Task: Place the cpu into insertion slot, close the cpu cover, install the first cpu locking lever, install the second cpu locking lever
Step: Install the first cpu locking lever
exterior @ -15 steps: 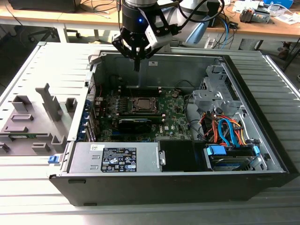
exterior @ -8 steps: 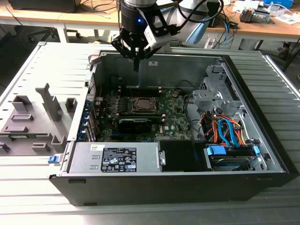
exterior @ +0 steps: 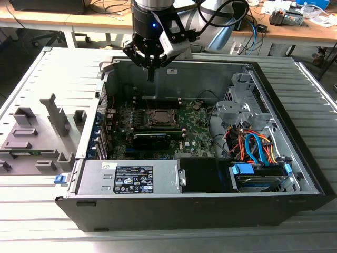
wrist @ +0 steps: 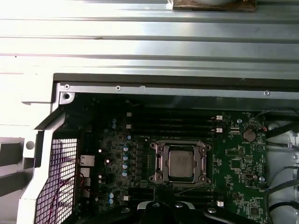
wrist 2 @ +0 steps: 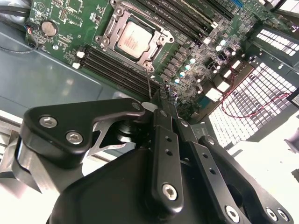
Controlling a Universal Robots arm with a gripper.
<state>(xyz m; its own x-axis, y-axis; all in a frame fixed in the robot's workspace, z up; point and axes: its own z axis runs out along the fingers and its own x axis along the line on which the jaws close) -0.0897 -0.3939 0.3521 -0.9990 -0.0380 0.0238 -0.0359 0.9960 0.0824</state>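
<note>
We see the gripper (exterior: 151, 74) hanging over the far wall of the open computer case (exterior: 308, 174), above the board and well apart from everything inside. Its jaws are drawn together, tip against tip as far as we can tell, and we see nothing held between them. In the second wrist view the black fingers (wrist 2: 162, 122) meet in one narrow point aimed towards the board.

The chip (wrist 2: 134, 39) lies flat in the socket (exterior: 149, 120) near the middle of the green board (exterior: 197, 132), its silvery top facing up. The cover (wrist 2: 158, 43) is down over it: the metal frame lies around the chip's edges and the top shows through the window. A thin wire lever (wrist 2: 148, 80) rises from the corner of the socket nearest the gripper and stands clear of the frame. We cannot tell whether any other lever is latched.

Long black memory slots (wrist 2: 117, 70) run beside the socket, and a round coin battery (wrist 2: 48, 28) sits on the board a little way off. In the exterior view a silver power supply box (exterior: 131, 179) lines the near edge of the case, and a bundle of blue and orange cables (exterior: 253, 145) fills the case towards the exterior view's right. The case rests on a slatted metal table (exterior: 31, 63). Some grey holders (exterior: 55, 118) stand on the table outside the case, on the exterior view's left
</note>
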